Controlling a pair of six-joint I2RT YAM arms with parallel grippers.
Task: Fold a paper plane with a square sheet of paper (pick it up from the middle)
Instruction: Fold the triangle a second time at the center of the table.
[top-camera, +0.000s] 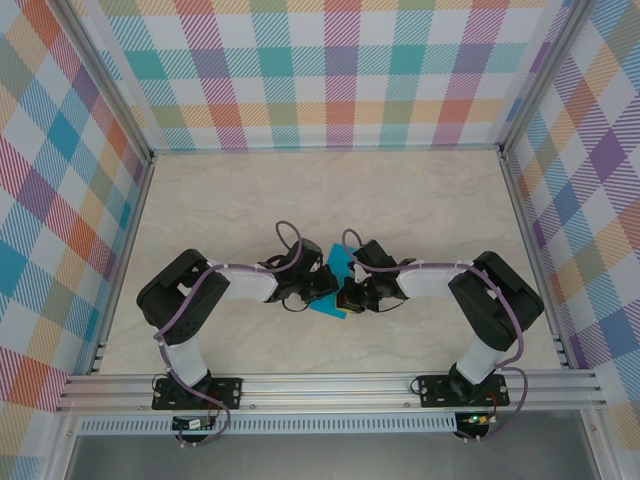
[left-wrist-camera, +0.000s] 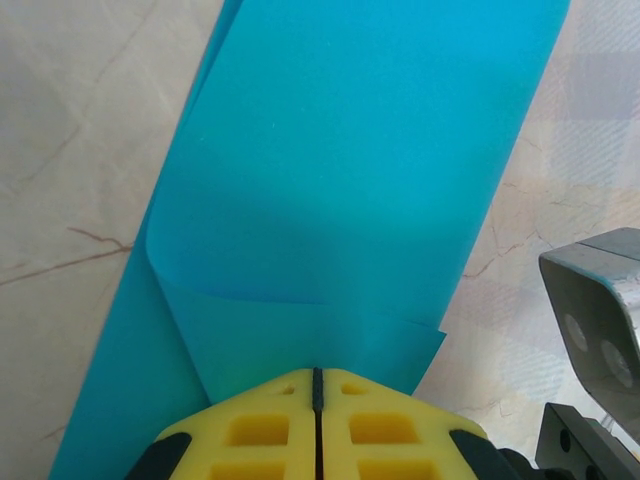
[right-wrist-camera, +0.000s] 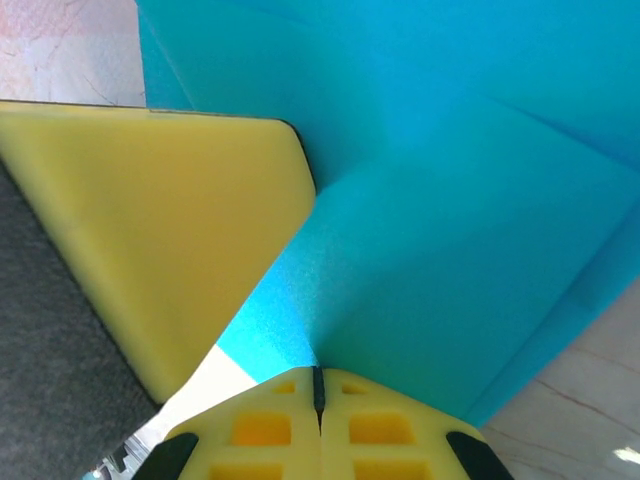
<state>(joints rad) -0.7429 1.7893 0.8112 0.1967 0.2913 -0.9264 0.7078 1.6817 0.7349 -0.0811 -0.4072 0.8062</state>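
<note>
Near the middle of the marbled table, my left gripper and right gripper meet almost tip to tip. Each has its yellow pads pressed together on an edge of the square sheet of paper. The teal-blue sheet, folded over on itself in a loose curl, spans the gap between them, nearer the table's front edge than its back. Seen from my right wrist, one broad yellow pad of my left gripper lies just beside the paper.
</note>
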